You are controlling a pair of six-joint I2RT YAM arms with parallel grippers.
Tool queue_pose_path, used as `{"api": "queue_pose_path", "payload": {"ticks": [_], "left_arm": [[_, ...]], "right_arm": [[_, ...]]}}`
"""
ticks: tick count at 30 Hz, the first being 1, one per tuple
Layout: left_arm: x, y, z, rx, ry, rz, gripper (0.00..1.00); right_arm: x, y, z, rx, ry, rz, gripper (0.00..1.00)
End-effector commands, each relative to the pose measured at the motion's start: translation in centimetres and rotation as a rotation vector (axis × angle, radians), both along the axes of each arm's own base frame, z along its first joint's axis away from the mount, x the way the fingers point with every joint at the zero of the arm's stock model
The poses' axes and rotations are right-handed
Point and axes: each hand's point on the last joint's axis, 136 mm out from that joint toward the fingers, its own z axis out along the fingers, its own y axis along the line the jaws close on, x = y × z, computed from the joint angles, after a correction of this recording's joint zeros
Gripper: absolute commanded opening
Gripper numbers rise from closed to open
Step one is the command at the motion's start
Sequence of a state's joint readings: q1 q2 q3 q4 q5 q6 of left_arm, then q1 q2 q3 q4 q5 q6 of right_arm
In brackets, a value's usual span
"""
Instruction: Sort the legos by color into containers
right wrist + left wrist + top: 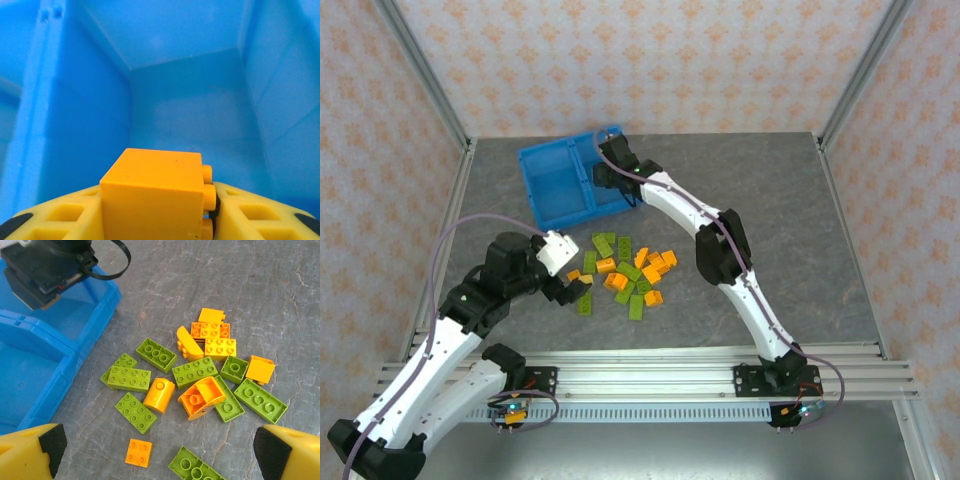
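Olive-green and orange legos [630,272] lie in a loose pile on the grey table. My left gripper [574,288] hovers open at the pile's left edge. In the left wrist view its jaws stand wide apart [161,451] over a small orange brick [138,452] and green bricks [136,411]. The blue bin [560,180] sits behind the pile. My right gripper [611,166] reaches down into the bin's right compartment. It is shut [156,222] on an orange brick [152,192], held above the compartment's bare blue floor [190,105].
The bin's middle wall [35,332] and near rim [75,365] stand behind the pile. The right arm's black wrist [47,270] hangs over the bin. Metal frame posts [425,75] and patterned walls enclose the table. Open grey surface [800,230] lies to the right.
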State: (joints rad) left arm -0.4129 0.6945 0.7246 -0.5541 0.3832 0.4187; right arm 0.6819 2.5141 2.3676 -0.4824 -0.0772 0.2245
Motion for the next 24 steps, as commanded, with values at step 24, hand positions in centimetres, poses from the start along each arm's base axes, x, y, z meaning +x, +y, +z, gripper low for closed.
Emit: {"api": "queue_pose_path", "payload": {"ticks": [24], "left_arm": [[0.7, 0.4, -1.4, 0.081, -0.039, -0.007, 0.99]], "right_arm": [[-11.0, -7.9, 10.7, 0.084, -0.035, 0.070, 0.64]]}}
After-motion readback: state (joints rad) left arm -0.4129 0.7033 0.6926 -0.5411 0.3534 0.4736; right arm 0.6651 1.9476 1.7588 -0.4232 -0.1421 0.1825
